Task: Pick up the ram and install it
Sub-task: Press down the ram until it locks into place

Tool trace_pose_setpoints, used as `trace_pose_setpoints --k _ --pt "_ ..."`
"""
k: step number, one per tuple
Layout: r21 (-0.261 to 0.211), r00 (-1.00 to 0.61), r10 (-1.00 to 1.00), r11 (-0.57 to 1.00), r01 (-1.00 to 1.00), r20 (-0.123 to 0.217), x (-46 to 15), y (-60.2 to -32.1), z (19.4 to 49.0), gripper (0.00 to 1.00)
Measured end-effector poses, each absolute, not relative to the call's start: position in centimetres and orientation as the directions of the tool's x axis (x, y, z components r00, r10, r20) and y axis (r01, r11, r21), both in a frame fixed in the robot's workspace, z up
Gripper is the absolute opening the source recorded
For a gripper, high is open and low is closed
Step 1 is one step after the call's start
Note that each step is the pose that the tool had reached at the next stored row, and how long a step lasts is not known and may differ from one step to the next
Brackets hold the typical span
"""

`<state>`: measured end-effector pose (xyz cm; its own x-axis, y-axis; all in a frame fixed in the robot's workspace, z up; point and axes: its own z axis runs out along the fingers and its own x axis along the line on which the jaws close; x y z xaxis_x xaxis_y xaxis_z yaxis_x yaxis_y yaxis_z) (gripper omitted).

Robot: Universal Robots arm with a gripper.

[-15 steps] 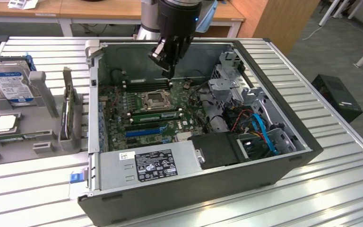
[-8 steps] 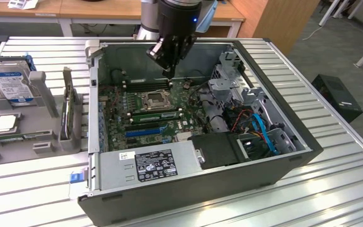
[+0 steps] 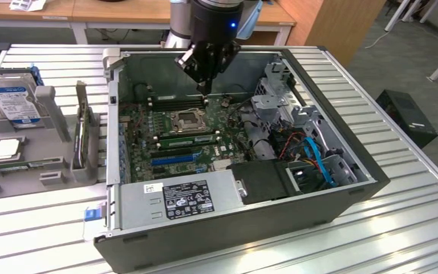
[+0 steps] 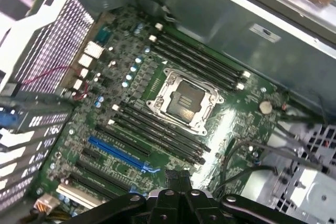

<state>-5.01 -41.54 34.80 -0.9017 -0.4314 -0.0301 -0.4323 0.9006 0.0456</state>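
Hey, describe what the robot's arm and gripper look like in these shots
The arm is grey-silver above a glossy black joint, with a small blue light. The gripper is black, tapering to narrow fingers. In the wrist view its black body carries round bolt heads.

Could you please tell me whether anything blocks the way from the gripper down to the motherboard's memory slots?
Nothing visible does. The shut gripper hangs over the open case; the memory slots flanking the CPU socket lie uncovered, with cables off to one side.

The open case (image 3: pixel 321 171) leaves free room over the motherboard (image 3: pixel 181 134) at frame centre; the drive cage (image 3: pixel 280 108) and cables (image 3: pixel 314 154) crowd the right, the power supply (image 3: pixel 181 200) the bottom.
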Motion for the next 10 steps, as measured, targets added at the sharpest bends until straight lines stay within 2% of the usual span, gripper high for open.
trace_pose_setpoints --k 10 --pt "0.045 -0.961 -0.276 0.960 -0.277 -0.031 -5.01 -41.54 34.80 0.11"
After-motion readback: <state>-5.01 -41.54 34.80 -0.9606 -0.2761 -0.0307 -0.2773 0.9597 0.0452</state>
